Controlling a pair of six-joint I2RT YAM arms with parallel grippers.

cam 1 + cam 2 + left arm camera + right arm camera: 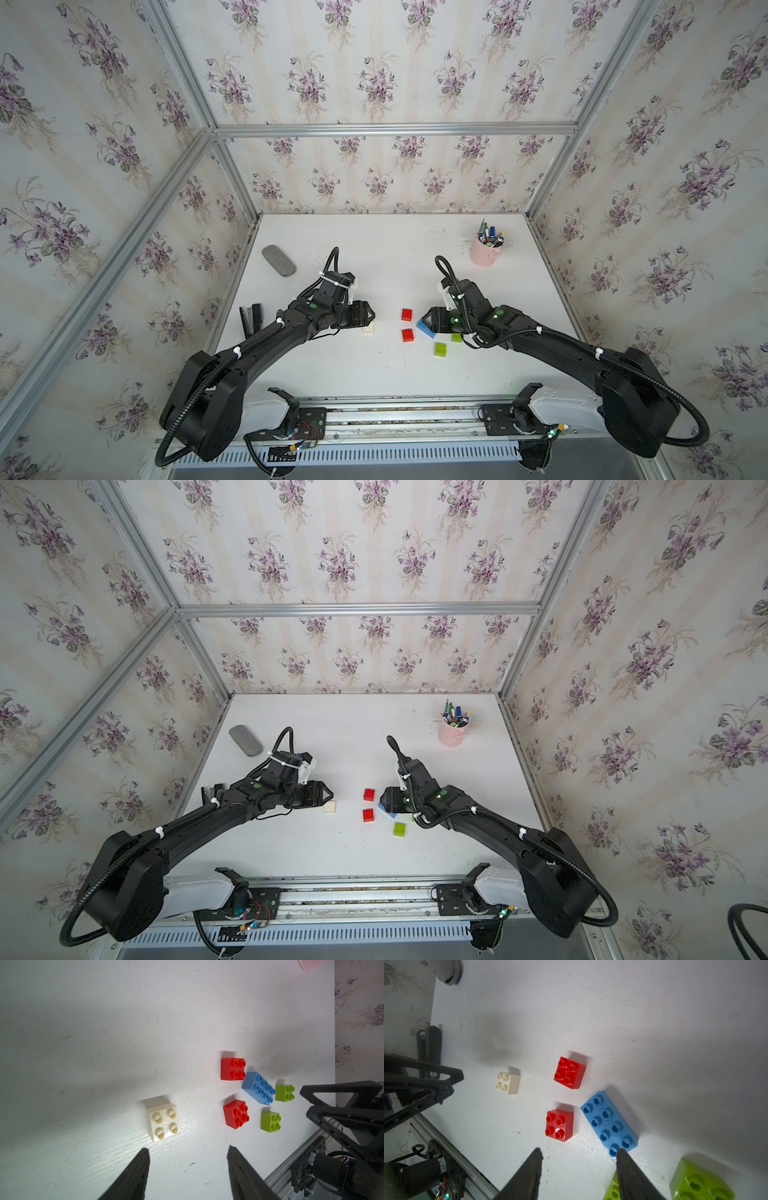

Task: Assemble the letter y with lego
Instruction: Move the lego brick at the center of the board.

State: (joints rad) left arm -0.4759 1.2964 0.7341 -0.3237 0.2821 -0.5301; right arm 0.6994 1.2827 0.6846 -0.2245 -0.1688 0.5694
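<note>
Top views: six lego bricks lie loose, none joined, on the worktop [374, 257], mid-width and nearer its front edge. The cream brick [368, 328] sits just beside the left gripper [371, 316]. Far red [407, 314], near red [408, 335], then blue [424, 328], partly under the right gripper [427, 319]. Green [441, 349] and second green [456, 338] lie close by

Left wrist: left gripper [188, 1150] jaws partly open, empty. Cream brick [162, 1122] lies just ahead of the tips, apart

Right wrist: right gripper [580, 1151] jaws partly open, empty. One tip overlaps blue's [609, 1124] end, contact unclear
</note>
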